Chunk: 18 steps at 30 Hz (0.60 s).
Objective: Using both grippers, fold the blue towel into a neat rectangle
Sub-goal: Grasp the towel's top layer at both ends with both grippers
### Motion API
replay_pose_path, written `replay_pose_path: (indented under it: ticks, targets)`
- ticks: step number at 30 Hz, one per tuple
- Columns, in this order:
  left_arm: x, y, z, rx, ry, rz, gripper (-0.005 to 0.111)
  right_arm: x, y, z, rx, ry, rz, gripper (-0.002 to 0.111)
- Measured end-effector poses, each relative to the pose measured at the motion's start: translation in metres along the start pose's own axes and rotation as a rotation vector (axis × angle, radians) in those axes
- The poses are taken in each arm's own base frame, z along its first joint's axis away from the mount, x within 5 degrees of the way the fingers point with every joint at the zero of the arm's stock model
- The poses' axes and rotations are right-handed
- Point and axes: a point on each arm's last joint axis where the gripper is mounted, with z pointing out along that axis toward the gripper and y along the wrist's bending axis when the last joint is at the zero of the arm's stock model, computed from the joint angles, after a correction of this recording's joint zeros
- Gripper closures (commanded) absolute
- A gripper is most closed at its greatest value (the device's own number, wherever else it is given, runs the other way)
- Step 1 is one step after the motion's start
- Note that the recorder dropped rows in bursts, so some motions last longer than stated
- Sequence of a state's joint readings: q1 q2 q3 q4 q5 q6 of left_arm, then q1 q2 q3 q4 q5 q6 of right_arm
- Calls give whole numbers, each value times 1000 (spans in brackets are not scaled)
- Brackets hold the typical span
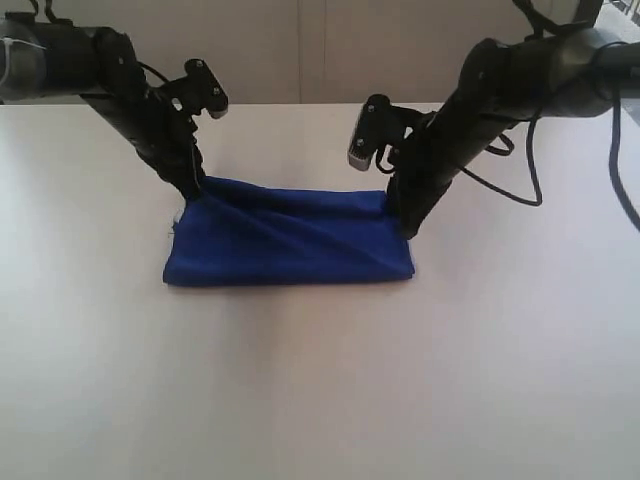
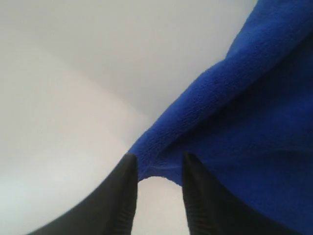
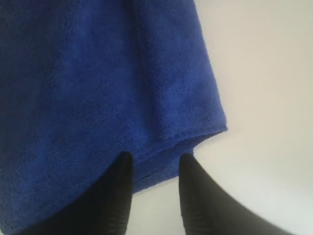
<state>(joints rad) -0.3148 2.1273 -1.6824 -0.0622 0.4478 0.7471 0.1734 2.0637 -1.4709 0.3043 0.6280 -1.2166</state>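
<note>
Both claws stand parted: the left black narrow-fingered gripper straddles a corner of the deep royal-blue microfibre towel without pinching it. The right black gripper likewise brackets the stitched hem, with the open fingers still above the cloth. The towel lies folded into a long band on the plain white tabletop, an arm at each far corner. I judge one fold laid; next calls for lowering both claws, then gripping the far corners. Diagonal wrinkles cross it — in the exterior view the fingertips hide behind the arms, and whether the layers align is unclear.
</note>
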Motion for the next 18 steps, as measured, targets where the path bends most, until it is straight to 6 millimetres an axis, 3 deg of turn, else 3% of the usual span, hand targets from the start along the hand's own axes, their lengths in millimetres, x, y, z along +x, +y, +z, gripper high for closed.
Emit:
replay_pose_path:
  ticks: [5,18]
  targets:
    - [4,-2,12,9,14,41,65,3,2,7,-13,9,-66,66]
    - [0,4,12,-57,-23,185,65,-1,0,14,26,-26,-190,65]
